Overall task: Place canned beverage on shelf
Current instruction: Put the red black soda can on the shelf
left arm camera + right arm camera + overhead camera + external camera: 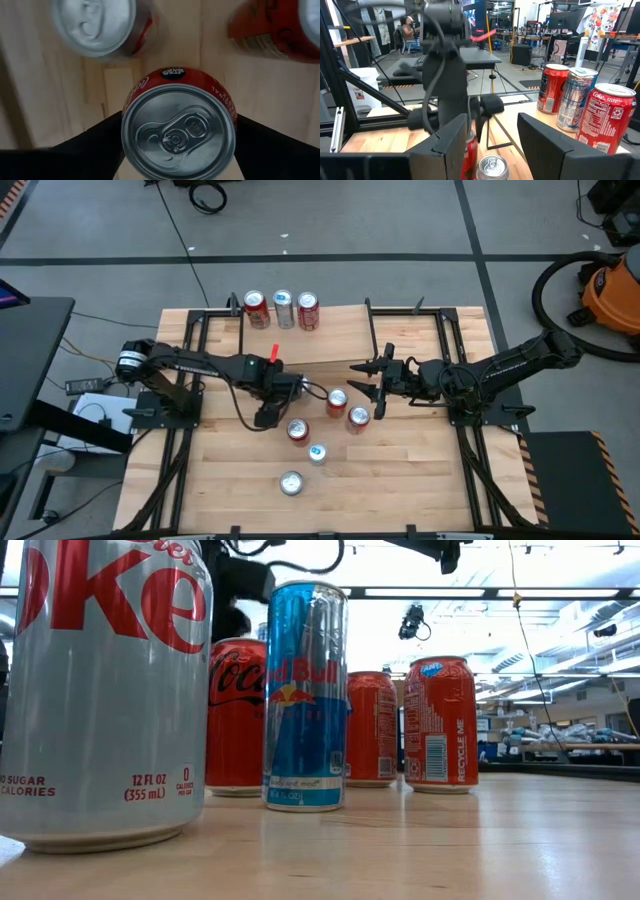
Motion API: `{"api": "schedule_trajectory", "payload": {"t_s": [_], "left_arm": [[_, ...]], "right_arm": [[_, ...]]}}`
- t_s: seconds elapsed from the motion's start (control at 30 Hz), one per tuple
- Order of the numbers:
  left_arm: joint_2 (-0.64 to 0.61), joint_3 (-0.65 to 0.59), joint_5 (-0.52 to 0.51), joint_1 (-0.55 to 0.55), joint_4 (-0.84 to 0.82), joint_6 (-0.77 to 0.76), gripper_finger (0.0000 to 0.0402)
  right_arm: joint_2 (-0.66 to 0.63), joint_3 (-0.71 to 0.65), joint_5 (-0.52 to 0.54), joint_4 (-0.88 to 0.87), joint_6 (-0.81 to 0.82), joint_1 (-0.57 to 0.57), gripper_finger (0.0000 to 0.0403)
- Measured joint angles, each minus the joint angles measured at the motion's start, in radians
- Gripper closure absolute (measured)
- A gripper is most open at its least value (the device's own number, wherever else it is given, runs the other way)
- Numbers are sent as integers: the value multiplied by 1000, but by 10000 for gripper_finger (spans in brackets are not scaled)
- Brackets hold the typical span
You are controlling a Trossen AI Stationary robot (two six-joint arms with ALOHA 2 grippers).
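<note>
A: Table first. Big light-wood tabletop (400, 480) on a black frame. At its far edge, the shelf (340, 330): a pale rectangular board on thin black legs.

B: What stands on it?

A: Three cans in a row at its left end: a red can (257, 309), a silver-blue can (284, 309) in the middle, another red can (308, 310). All upright, close together.

B: And the arms?

A: Left arm reaches in over the table's middle. The left gripper (179, 145) holds a red Coca-Cola can (179, 131), lifted off the tabletop in front of the shelf. Dark fingers (95, 150) spread, one on each side of the can. Silver lid with pull tab faces up.

B: Right side?

A: Right gripper (362, 385) sits high near the shelf's front edge, jaws partly apart, empty.

B: Loose cans?

A: Two red cans (337, 402) (358, 418) just beside the right gripper, then a blue Red Bull can (305, 695) and a silver Diet Coke can (100, 690) nearest the table's front. All standing.
</note>
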Motion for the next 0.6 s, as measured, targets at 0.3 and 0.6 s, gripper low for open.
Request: {"api": "schedule_trajectory", "payload": {"t_s": [0.3, 0.6], "left_arm": [[0, 241, 4, 19, -156, -47, 83], [3, 455, -3, 99, -209, -67, 83]], "right_arm": [[0, 0, 0, 1, 0, 0, 218], [0, 0, 1, 2, 0, -4, 218]]}}
